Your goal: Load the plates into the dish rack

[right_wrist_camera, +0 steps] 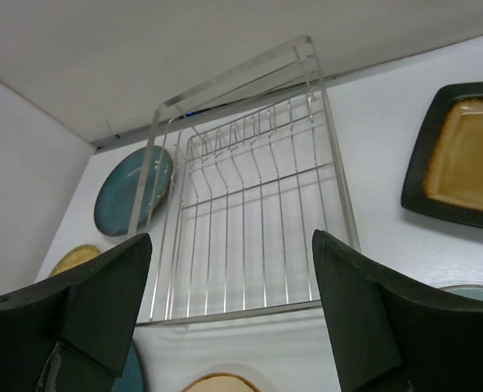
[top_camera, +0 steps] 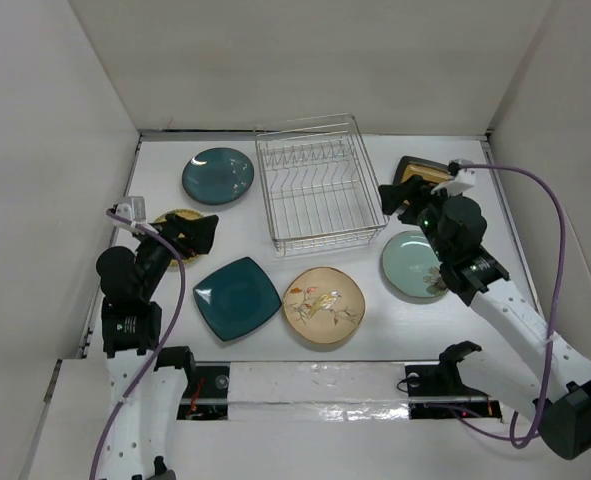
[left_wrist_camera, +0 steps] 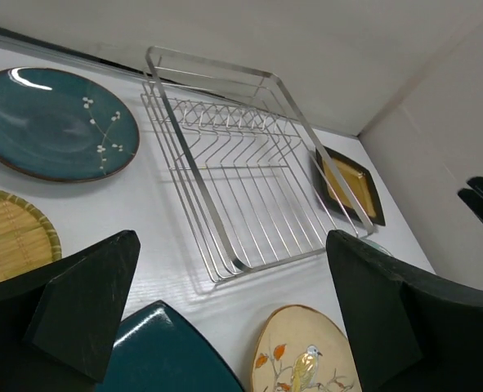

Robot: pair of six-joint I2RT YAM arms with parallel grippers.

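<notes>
The silver wire dish rack (top_camera: 316, 184) stands empty at the table's back middle. Six plates lie flat around it: dark teal round (top_camera: 218, 175), yellow woven (top_camera: 175, 218) partly under my left gripper, dark teal rounded-square (top_camera: 236, 296), beige bird plate (top_camera: 323, 304), pale green (top_camera: 410, 264), and the black-rimmed amber square (top_camera: 423, 174) partly hidden behind my right gripper. My left gripper (top_camera: 203, 233) is open and empty above the yellow plate's right edge. My right gripper (top_camera: 397, 199) is open and empty, just right of the rack. In the left wrist view the rack (left_wrist_camera: 233, 171) lies ahead.
White walls close in the table on the left, back and right. A purple cable (top_camera: 545, 240) loops from the right arm. The arms' bases and a taped strip (top_camera: 315, 385) sit at the near edge.
</notes>
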